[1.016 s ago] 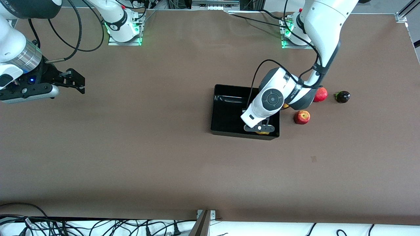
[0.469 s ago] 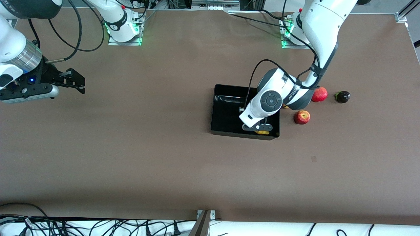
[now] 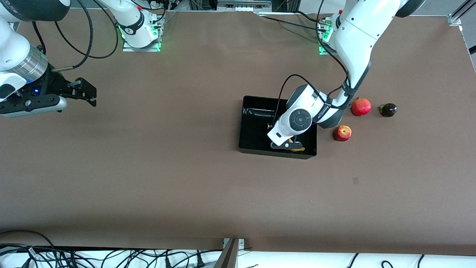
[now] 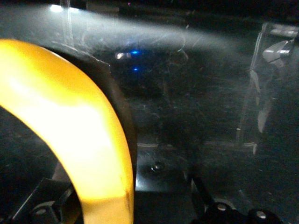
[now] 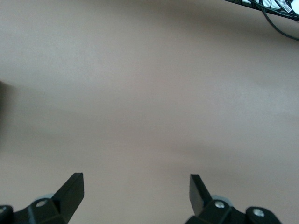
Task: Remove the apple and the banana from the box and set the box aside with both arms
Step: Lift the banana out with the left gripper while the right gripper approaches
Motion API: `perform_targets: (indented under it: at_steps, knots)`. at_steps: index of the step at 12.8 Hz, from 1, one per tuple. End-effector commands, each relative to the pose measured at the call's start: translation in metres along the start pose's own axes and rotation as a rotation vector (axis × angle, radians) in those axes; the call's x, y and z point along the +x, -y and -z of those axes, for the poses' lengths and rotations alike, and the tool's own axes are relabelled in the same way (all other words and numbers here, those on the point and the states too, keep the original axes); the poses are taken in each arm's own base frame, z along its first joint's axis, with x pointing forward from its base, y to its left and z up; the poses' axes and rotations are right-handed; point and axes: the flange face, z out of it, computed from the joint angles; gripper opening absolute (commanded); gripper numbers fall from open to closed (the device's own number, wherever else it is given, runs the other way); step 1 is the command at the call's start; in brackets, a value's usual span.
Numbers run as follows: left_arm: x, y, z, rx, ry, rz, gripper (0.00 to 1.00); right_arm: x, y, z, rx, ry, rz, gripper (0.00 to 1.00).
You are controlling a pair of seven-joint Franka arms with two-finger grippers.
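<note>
The black box (image 3: 255, 128) stands mid-table, toward the left arm's end. My left gripper (image 3: 288, 145) is down inside it, at the wall nearest the front camera. The yellow banana (image 3: 298, 149) lies in the box under that gripper. In the left wrist view the banana (image 4: 70, 135) curves past one finger, and the left gripper (image 4: 121, 186) is open around it against the glossy box floor (image 4: 196, 116). The small red apple (image 3: 342, 133) sits on the table beside the box. My right gripper (image 3: 87, 93) waits open over bare table; the right wrist view shows this gripper (image 5: 135, 182) holding nothing.
A round red pomegranate (image 3: 361, 107) and a dark purple fruit (image 3: 388, 109) lie on the brown table (image 3: 186, 167), farther from the front camera than the apple. Cables run along the table edge nearest the camera.
My left gripper has opened and come down by the banana inside the box. Its wrist has shifted slightly toward the right arm's end. The right arm has not moved.
</note>
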Motion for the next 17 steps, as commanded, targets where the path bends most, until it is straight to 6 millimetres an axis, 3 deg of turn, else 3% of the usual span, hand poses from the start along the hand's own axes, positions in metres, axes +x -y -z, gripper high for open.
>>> perform_targets:
  at_steps: [1,2,3,4,7,10,11,15,17]
  knots:
    - [-0.004,0.000,0.002,0.001,-0.006,-0.006,1.00,0.000,0.003,0.005,-0.009,-0.010,0.008,1.00]
    - [-0.004,0.001,0.005,-0.001,-0.009,-0.015,0.63,0.000,0.003,0.005,-0.009,-0.010,0.008,1.00]
    - [-0.005,-0.002,0.006,-0.002,-0.010,-0.007,0.13,0.000,0.003,0.006,-0.010,-0.011,0.008,1.00]
    - [-0.006,-0.003,0.005,0.000,-0.008,-0.009,0.02,0.000,0.003,0.006,-0.010,-0.011,0.008,1.00]
    - [-0.005,-0.002,0.011,-0.002,-0.014,-0.004,0.00,0.000,0.003,0.006,-0.010,-0.011,0.008,1.00]
    - [-0.001,0.000,0.036,-0.004,-0.026,0.001,0.00,0.000,0.003,0.006,-0.010,-0.011,0.008,1.00]
    - [0.001,0.003,0.049,-0.001,-0.022,0.007,0.00,0.000,0.003,0.006,-0.010,-0.011,0.008,1.00]
    - [0.012,0.010,0.139,0.040,0.081,0.025,0.00,0.000,0.003,0.006,-0.010,-0.011,0.008,1.00]
    - [0.010,0.011,0.166,0.040,0.125,0.029,0.00,0.000,0.004,0.006,-0.009,-0.011,0.010,1.00]
